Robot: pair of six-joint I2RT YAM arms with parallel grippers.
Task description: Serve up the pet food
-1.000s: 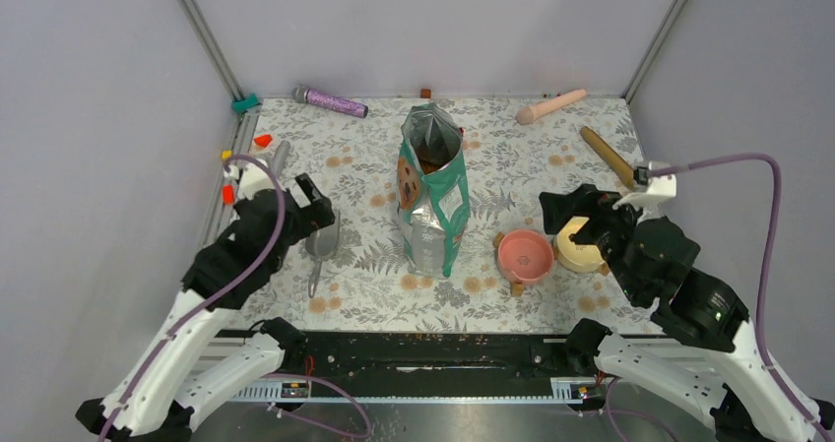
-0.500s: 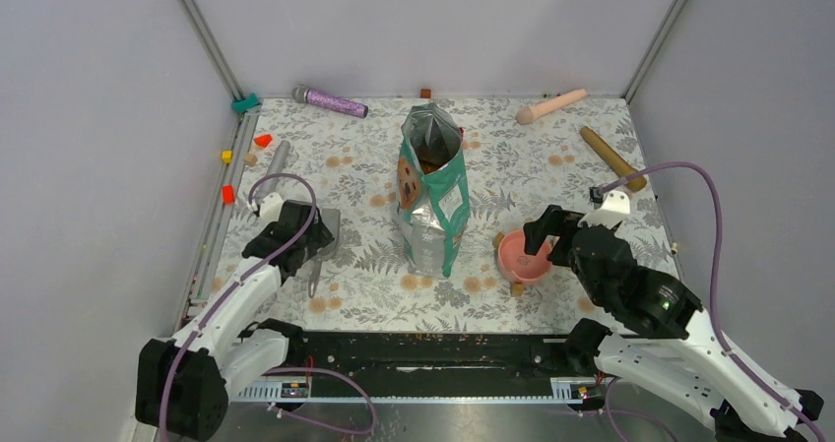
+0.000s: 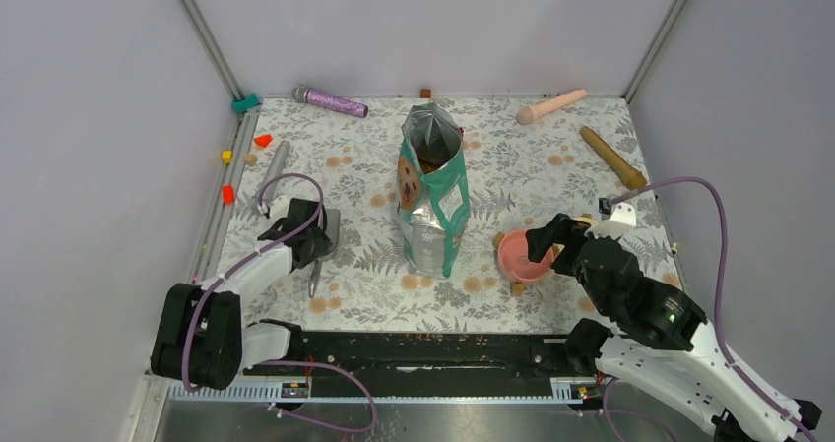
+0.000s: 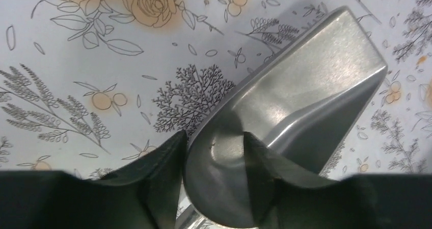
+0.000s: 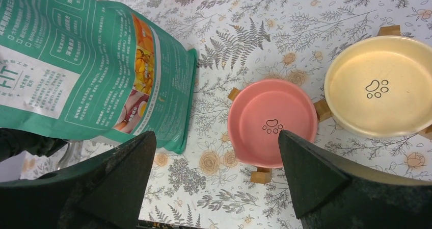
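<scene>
The teal-and-white bag (image 3: 431, 201) stands upright mid-table with its top open, and brown pet food (image 3: 430, 155) shows inside. The bag's side fills the left of the right wrist view (image 5: 91, 66). A grey metal scoop (image 3: 323, 233) lies left of the bag. My left gripper (image 4: 214, 136) is down on the scoop (image 4: 295, 101), one finger outside its rear wall, the other inside the bowl, a gap still showing. My right gripper (image 5: 216, 133) hangs wide open and empty above the mat beside the empty pink bowl (image 5: 272, 122); from above it (image 3: 545, 237) partly covers that bowl (image 3: 520, 255).
An empty yellow bowl (image 5: 382, 86) sits right of the pink one. At the back lie a purple glitter stick (image 3: 330, 100), a beige rod (image 3: 551, 105) and a brown stick (image 3: 612, 157). A grey rod (image 3: 276, 158) and small coloured blocks (image 3: 228, 194) lie along the left edge.
My left arm has dropped onto the scoop and its jaws have narrowed around the rear wall. My right arm has come down beside the pink bowl.
</scene>
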